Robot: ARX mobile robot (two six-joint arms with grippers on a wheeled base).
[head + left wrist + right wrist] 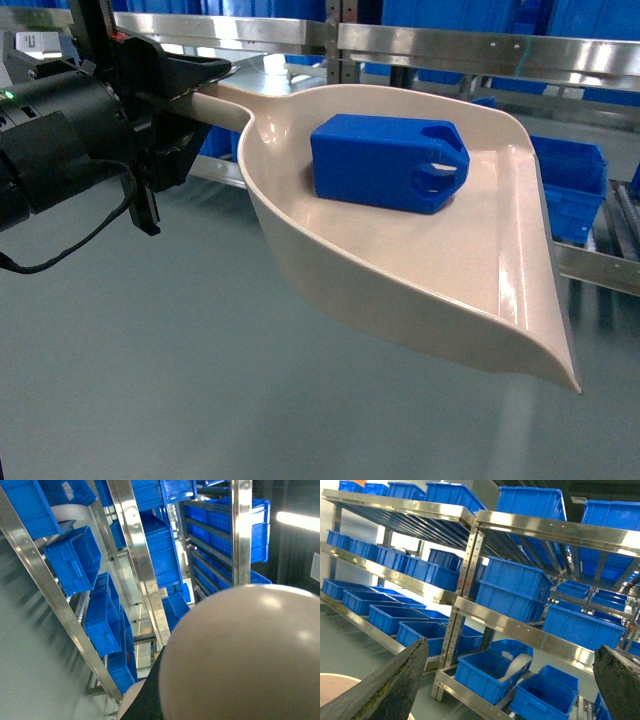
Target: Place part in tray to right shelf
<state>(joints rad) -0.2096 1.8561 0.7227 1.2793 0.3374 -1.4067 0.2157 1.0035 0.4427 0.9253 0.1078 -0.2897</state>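
Observation:
The beige tray (pixel 470 270) is held in the air, with its handle (pixel 225 100) clamped in my left gripper (pixel 185 95), which is shut on it. The blue part (pixel 390 160) lies inside the tray near its back wall, its notched lug end pointing right. In the left wrist view the tray's rounded underside (pixel 245 655) fills the lower right, with a black finger (pixel 152 697) beside it. The right shelf (pixel 450 45) runs behind the tray. My right gripper (pixel 512 650) is open, with nothing between its fingers, and faces the steel shelf (pixel 520 630) with its blue crates.
Blue crates (pixel 570 185) sit on the lower shelf level behind the tray's lip. Grey floor (pixel 200 380) lies below. In the right wrist view, rows of blue crates (pixel 490 667) fill several shelf levels, and a steel upright (pixel 465 595) divides two bays.

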